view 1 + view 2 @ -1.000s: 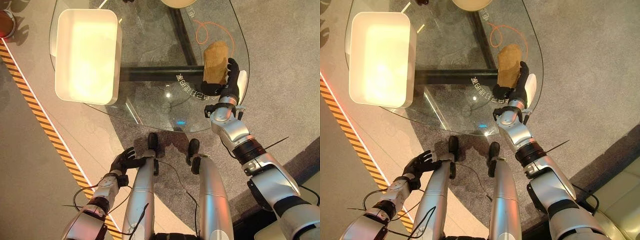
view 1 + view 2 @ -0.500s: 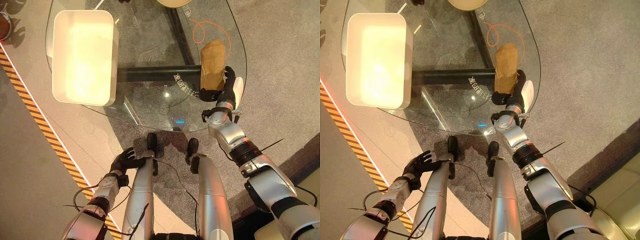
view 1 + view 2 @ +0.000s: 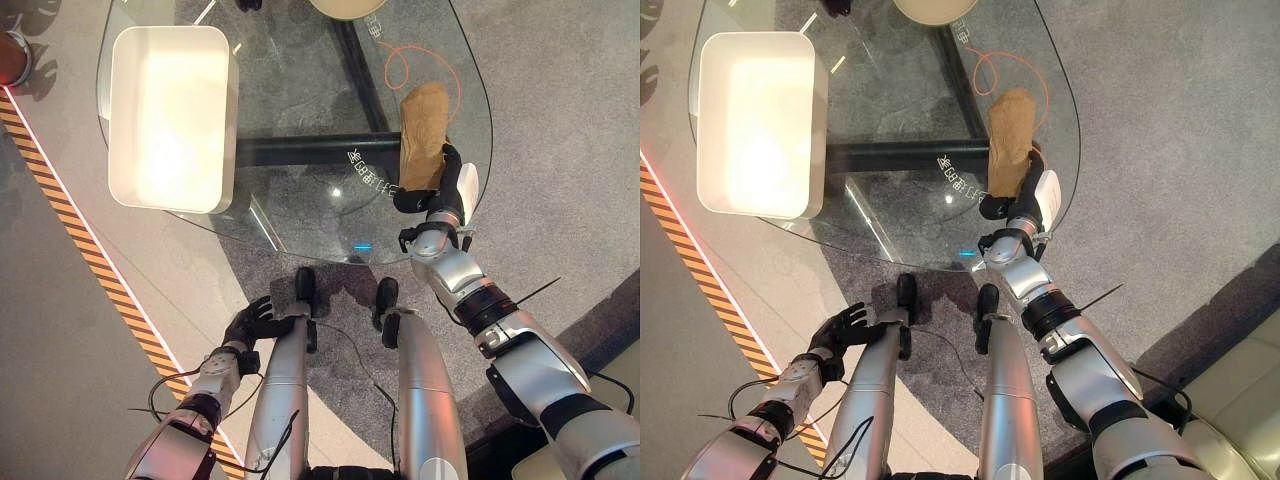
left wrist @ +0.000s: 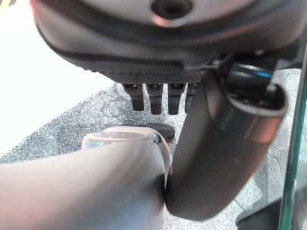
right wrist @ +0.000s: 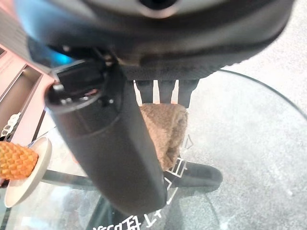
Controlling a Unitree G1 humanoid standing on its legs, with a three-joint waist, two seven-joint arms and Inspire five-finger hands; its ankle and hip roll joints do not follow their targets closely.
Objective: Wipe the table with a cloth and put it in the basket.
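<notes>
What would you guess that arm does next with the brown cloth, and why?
Probably it lowers and closes its fingers on the cloth. The right hand is still open at the cloth's near end at the table's right edge, most of the glass lies unwiped, and the white basket waits on the far left side.

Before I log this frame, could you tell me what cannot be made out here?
- Right hand: in the right wrist view the thumb and hand bulk hide how the fingers meet the brown cloth.
- Cream dish: cut off by the top edge in the eye views.
- White basket: glare washes out its inside.
- Left hand: idle below the glass table.
</notes>
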